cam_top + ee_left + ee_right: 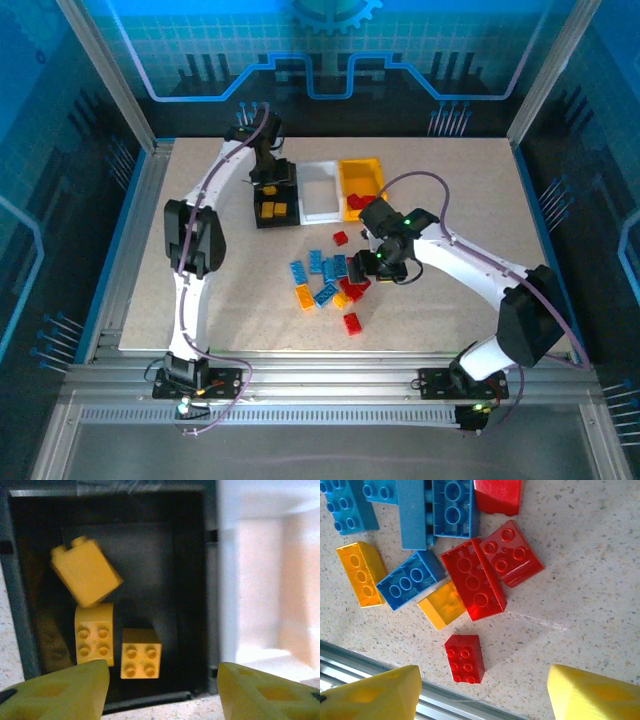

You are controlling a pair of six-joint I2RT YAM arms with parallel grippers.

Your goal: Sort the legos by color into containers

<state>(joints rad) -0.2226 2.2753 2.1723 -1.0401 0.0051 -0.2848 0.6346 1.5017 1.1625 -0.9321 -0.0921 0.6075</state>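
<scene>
Early days, I'd say. My left end effector (162,680) hangs open and empty over the black plastic bin (190,605), which has three yellow studded bricks (93,640). The orange-yellow bin (360,172) has some reds (357,203), and the white bin (318,190) looks bare. My right end effector (485,692) gapes empty over the mixed pile (330,280) on the tabletop (450,180).

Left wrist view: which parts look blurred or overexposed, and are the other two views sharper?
Left wrist: the tilted yellow brick is smeared, the white bin is washed out. Right wrist: the small red brick is crisp, the near fingers soft. Top external: evenly lit and fairly sharp.
</scene>
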